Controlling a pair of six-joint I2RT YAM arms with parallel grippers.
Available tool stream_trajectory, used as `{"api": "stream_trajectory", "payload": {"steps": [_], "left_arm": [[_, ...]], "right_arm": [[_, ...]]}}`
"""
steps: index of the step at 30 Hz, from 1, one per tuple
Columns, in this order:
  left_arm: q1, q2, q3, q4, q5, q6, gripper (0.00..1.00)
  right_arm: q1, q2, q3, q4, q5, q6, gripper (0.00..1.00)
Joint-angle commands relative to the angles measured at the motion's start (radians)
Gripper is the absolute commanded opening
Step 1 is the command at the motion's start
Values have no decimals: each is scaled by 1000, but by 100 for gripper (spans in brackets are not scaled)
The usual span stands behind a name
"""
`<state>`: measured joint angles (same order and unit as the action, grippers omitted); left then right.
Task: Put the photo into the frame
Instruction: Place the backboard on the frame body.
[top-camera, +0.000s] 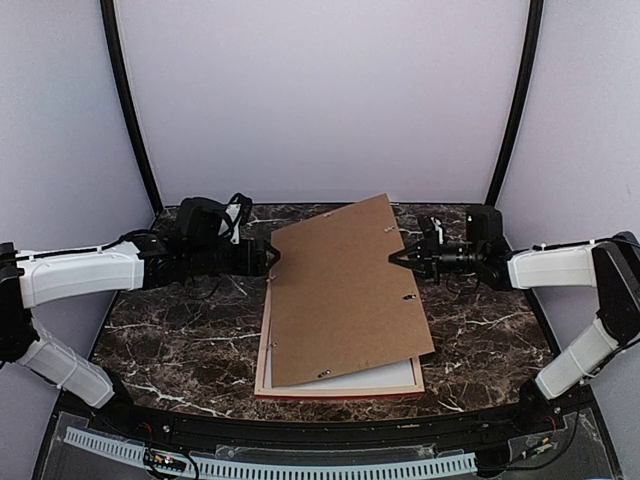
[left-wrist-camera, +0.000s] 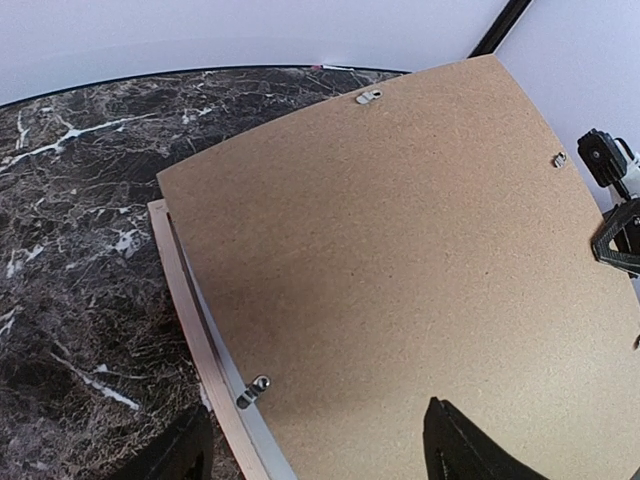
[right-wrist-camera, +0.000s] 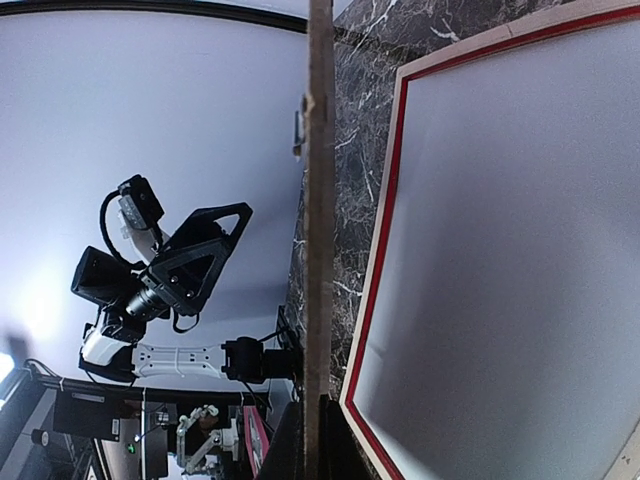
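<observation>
The left arm (top-camera: 80, 275) reached in flat from the left side, low over the table. The left gripper (top-camera: 271, 255) sat right at the left edge of the brown backing board (top-camera: 345, 295). Its two fingers (left-wrist-camera: 455, 445) stood wide apart and held nothing (one hung over the board, the other out over the table side). The right arm (top-camera: 555, 265) reached in flat from the right. The right gripper (top-camera: 399, 258) was pinched tight on the right edge of the board and held that side up off the frame (top-camera: 340, 393). The table (top-camera: 170, 335) was dark stone with white veins. Plain pale walls (top-camera: 320, 100) stood all around, and two black poles (top-camera: 125, 100) went up at the back corners. The frame lay flat on the table, close to the arms' end. Its pale wood side rail (left-wrist-camera: 185, 290) showed, and so did a thin red line along its near edge. The board sat crooked on top of the frame and hid most of it. A white sheet (top-camera: 365, 378) filled the frame under the board, but I could not tell if that was the photo. A few small metal clips (left-wrist-camera: 253, 390) sat on the board near its edges.
</observation>
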<state>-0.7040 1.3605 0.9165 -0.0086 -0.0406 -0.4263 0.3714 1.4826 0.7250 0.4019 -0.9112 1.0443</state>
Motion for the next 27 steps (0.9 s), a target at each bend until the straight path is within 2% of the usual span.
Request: {"api": "stream_trajectory", "payload": {"steps": [1, 17, 27], "left_arm": [[12, 69, 59, -48, 111, 65, 74], [23, 150, 69, -60, 61, 42, 74], [25, 172, 59, -60, 54, 41, 74]], "right_arm": [[12, 10, -2, 152, -20, 35, 0], [12, 40, -60, 187, 35, 48, 0], [12, 62, -104, 288, 40, 105, 0]]}}
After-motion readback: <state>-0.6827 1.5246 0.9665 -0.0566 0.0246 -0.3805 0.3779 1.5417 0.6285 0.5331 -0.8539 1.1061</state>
